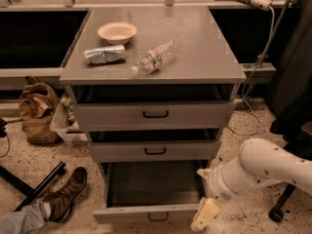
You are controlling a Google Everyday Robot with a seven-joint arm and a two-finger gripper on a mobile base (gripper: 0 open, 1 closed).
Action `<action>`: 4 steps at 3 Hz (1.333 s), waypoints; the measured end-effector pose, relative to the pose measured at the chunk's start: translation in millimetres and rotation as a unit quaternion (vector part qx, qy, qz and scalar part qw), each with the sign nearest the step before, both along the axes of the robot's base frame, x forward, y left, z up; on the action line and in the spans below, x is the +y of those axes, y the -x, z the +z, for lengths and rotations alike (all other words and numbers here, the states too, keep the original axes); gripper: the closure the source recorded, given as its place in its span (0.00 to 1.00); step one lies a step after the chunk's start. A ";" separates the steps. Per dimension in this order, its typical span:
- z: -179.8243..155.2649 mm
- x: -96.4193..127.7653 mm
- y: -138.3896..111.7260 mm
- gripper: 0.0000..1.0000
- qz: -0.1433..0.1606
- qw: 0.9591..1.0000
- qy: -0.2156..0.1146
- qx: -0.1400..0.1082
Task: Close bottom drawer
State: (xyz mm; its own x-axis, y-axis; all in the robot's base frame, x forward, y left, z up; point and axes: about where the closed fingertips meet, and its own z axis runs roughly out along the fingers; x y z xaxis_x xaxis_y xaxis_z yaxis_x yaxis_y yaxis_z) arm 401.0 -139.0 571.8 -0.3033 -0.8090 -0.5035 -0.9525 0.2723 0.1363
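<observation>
The bottom drawer [146, 212] of the grey metal cabinet [214, 67] is pulled far out, and its empty inside shows. Its low front panel carries a small dark loop handle [158, 217]. My gripper [205, 214] hangs at the end of the white arm [258, 167], low at the drawer's right front corner, just beside the front panel. The frame does not show whether it touches the panel. The middle drawer [155, 151] and the top drawer [155, 114] each stand slightly out.
A bowl [117, 32], a crushed silver can [104, 54] and a lying water bottle [155, 57] are on the cabinet top. A person's shoe [66, 194] and leg lie at the lower left, by a brown bag [38, 112]. A chair base [278, 211] stands at right.
</observation>
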 end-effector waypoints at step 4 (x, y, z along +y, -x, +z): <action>-118.1 -15.2 -8.4 0.00 -0.034 0.998 -0.052 0.016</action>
